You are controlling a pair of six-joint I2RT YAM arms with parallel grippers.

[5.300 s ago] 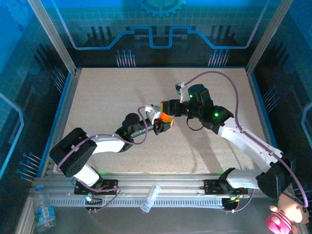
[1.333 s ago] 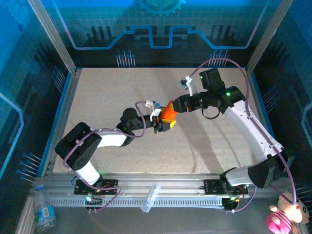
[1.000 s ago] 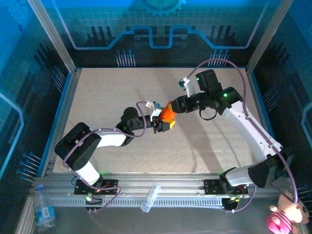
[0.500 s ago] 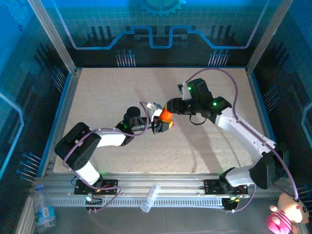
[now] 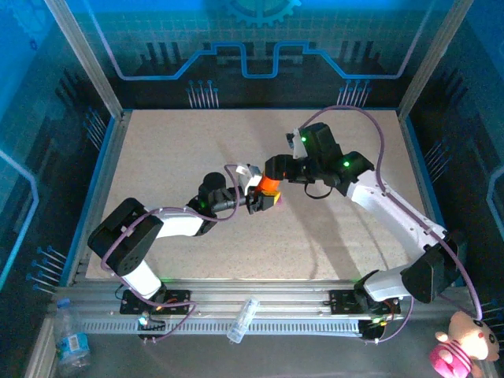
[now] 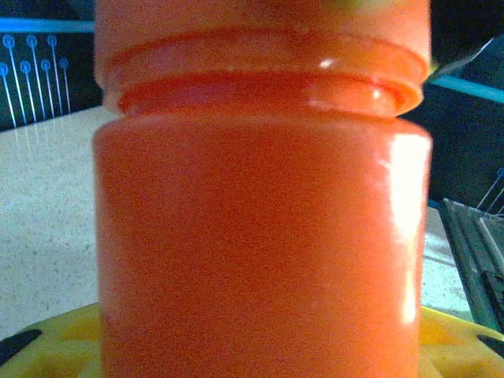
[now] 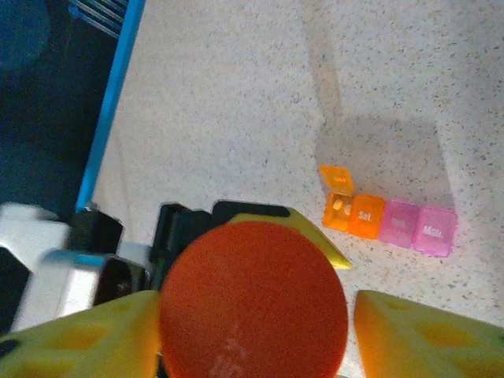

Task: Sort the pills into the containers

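Roughly at the centre of the table (image 5: pixel 157 157) the two arms meet, the left gripper (image 5: pixel 256 202) reaching in from 8 o'clock and the right gripper (image 5: pixel 277 170) from 2 o'clock. Between them the orange bottle (image 5: pixel 269 187) is held clear of the table. Its long axis is steeply tilted, with the ringed neck end up toward the right gripper. The left jaws pinch the bottle's body, and the left wrist view shows yellow fingers (image 6: pixel 47 339) on both sides of it.

The right wrist camera looks down the bottle's axis at its round end. The right fingers (image 7: pixel 79 339) sit on either side of that end; whether they press on it I cannot tell.

Below, on the table, lies the strip (image 7: pixel 390 219). Its long axis runs from 9 to 3 o'clock: two orange boxes, then two pink. The lid (image 7: pixel 335 175) of the 9 o'clock orange box stands open toward 12, and a few pale bits (image 7: pixel 337 205) lie inside, too small to name. The other three boxes are shut.
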